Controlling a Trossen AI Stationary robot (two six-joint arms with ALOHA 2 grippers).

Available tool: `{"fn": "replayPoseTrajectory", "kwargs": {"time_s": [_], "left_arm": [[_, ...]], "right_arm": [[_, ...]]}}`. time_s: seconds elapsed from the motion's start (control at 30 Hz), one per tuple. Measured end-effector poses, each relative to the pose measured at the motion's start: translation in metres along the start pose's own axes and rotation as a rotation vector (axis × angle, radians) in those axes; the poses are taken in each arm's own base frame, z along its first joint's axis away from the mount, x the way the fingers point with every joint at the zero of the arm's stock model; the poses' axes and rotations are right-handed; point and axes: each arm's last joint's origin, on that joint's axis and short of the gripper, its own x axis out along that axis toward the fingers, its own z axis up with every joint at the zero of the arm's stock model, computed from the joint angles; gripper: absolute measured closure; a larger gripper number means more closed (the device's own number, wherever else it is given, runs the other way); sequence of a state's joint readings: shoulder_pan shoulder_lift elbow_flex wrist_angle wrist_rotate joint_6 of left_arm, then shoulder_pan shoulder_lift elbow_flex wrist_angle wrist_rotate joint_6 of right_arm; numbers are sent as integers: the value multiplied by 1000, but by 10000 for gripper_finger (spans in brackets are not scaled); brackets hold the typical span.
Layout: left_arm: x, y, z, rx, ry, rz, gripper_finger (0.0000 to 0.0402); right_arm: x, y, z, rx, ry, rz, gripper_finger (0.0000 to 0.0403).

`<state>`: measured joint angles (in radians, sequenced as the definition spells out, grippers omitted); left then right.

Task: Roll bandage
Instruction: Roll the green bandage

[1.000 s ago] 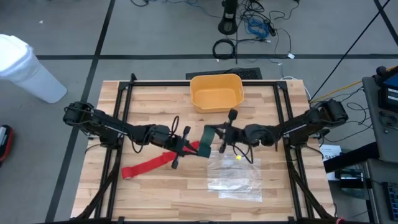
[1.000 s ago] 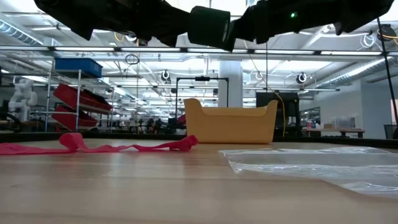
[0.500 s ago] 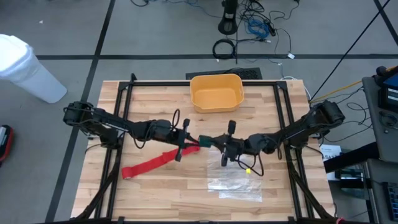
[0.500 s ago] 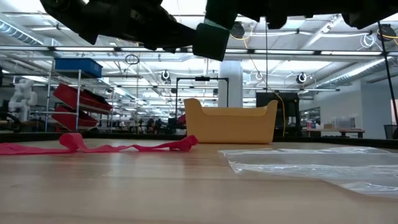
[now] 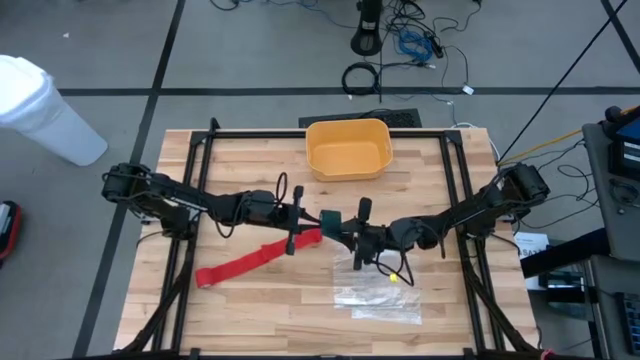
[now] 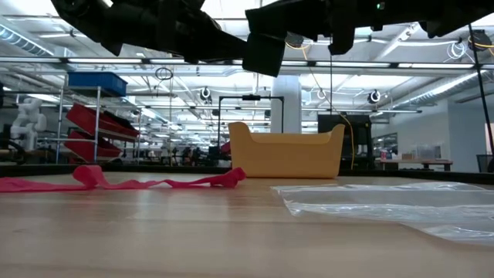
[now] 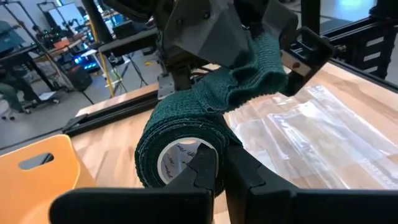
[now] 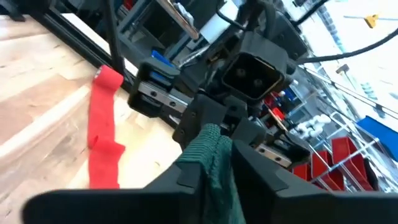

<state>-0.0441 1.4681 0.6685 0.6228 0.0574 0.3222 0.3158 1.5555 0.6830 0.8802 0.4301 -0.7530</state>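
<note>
The red bandage (image 5: 250,260) lies flat on the surface (image 5: 250,170), running out toward 8 o'clock from the middle, held by neither arm. Just beside its upper end, the left arm's fingers (image 7: 202,168) are pinched on the wall of a dark green bandage roll (image 7: 180,149), above the boards near centre. The roll's loose end (image 8: 214,155) runs toward 3 o'clock into the right arm's fingers (image 8: 186,171), which are opening. A clear plastic bag (image 5: 385,290) lies at 5 o'clock and a yellow bin (image 5: 347,150) at 12.
</note>
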Motion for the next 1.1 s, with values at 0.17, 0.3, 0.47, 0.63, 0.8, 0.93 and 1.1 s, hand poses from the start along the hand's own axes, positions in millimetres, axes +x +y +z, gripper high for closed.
{"fn": "replayPoseTrajectory", "kwargs": {"time_s": [0.17, 0.3, 0.47, 0.63, 0.8, 0.93, 1.1], "left_arm": [[0, 1, 1, -5, -7, 2, 389], [-1, 0, 2, -27, -23, -20, 389], [-1, 2, 5, -26, -43, -10, 389], [-1, 6, 7, -27, -57, 30, 389], [-2, 6, 8, -9, -65, 33, 389], [-7, 8, 15, 86, -85, 57, 389], [-15, 11, 25, 174, -126, 81, 389]], "right_arm": [[-2, 8, -3, -76, 58, 46, 279], [-4, 12, -3, -216, 87, 51, 245], [-11, 17, 10, -545, 104, -13, 220], [-19, 27, 20, -646, 81, -10, 209], [-26, 30, 26, -258, 142, -107, 217], [-32, 32, 27, 65, 141, -144, 230], [-40, 40, 12, 374, 121, -109, 235]]}}
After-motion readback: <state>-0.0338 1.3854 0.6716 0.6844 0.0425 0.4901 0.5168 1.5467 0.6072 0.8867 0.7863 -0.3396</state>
